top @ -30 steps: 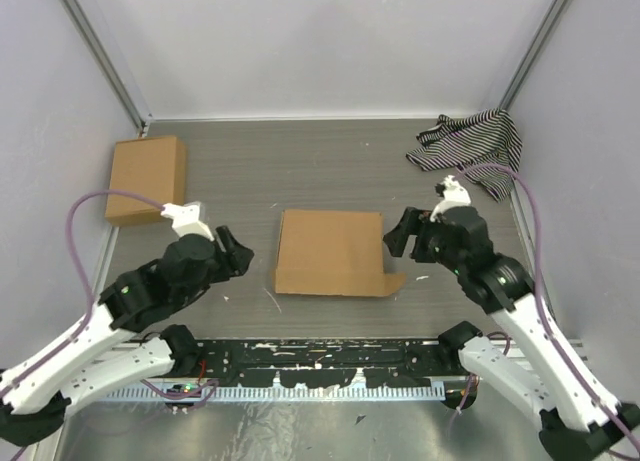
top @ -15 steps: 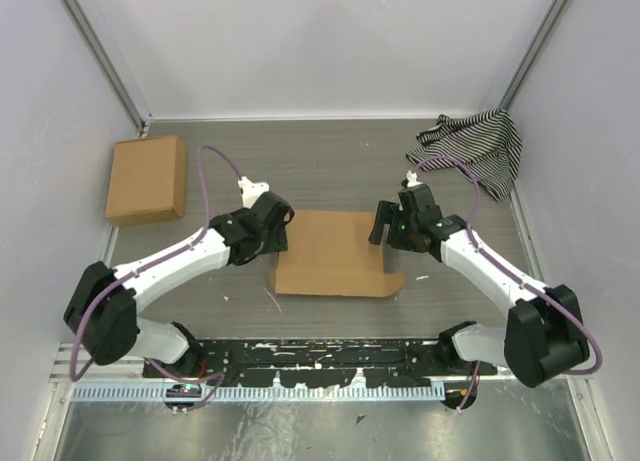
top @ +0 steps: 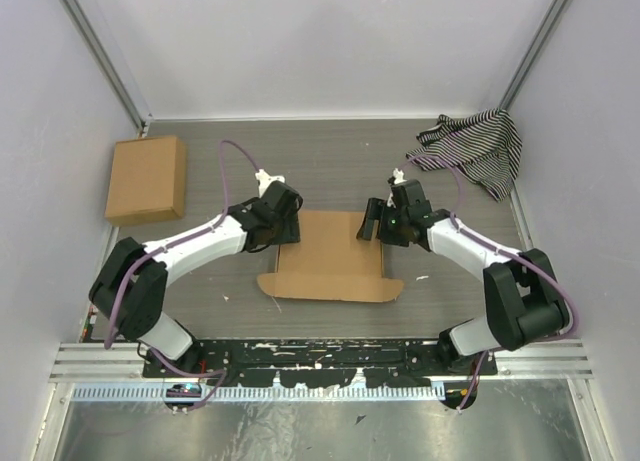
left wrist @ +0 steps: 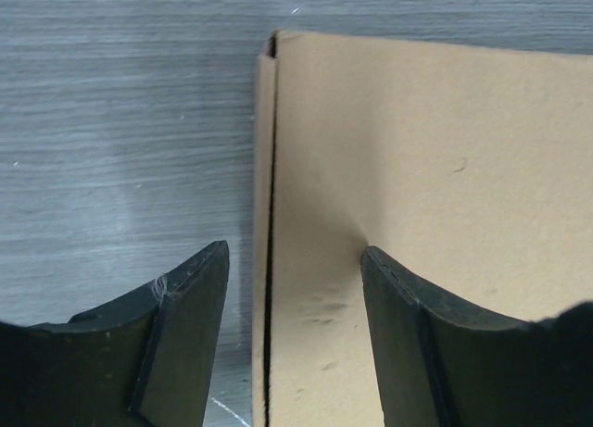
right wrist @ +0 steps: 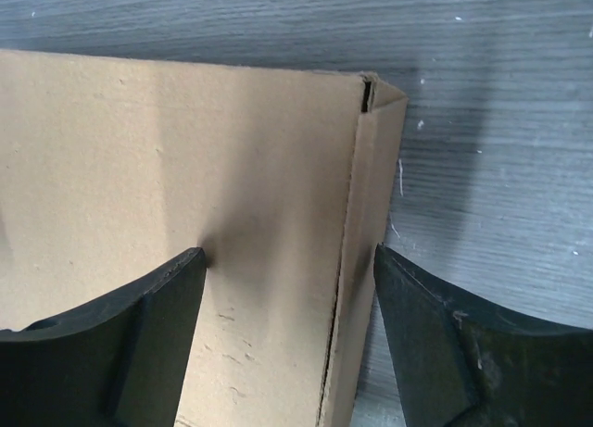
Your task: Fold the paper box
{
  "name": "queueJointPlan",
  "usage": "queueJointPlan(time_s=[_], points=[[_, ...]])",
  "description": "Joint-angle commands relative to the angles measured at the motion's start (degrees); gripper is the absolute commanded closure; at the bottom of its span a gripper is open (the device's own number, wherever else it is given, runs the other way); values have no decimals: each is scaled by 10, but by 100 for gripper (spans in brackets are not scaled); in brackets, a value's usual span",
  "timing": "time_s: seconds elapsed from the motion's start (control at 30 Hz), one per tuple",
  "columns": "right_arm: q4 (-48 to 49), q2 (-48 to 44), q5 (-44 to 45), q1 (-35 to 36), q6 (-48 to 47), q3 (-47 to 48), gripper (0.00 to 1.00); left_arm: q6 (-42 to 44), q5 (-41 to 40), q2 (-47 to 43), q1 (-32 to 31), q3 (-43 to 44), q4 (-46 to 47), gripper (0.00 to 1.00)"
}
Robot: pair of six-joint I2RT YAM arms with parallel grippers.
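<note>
Straddling its side edges, the black left fingers (left wrist: 185, 334) and right fingers (right wrist: 435, 344) gape wide, gripping nothing. The paper box (top: 330, 256), smooth flat brown cardboard, lies mid-way across the grey wood-grain counter (top: 330, 171), longer left-to-right, with tabs at its near corners.

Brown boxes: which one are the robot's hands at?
The paper box in the middle. The left gripper and right gripper each straddle one of its side edges, jaws open. The other box sits alone at the far left.
</note>
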Motion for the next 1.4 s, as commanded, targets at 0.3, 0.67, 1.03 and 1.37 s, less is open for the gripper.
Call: queueJointPlan(time_s=[0.3, 0.67, 1.03, 1.37], points=[[54, 89, -49, -14, -13, 124, 24, 32, 39, 81, 16, 97, 21, 36], [29, 144, -37, -20, -15, 247, 24, 79, 33, 122, 63, 243, -49, 29], [-28, 5, 105, -50, -40, 208, 2, 110, -42, 4, 74, 172, -89, 0], [80, -102, -34, -52, -27, -17, 1, 76, 2, -120, 77, -40, 30, 0]])
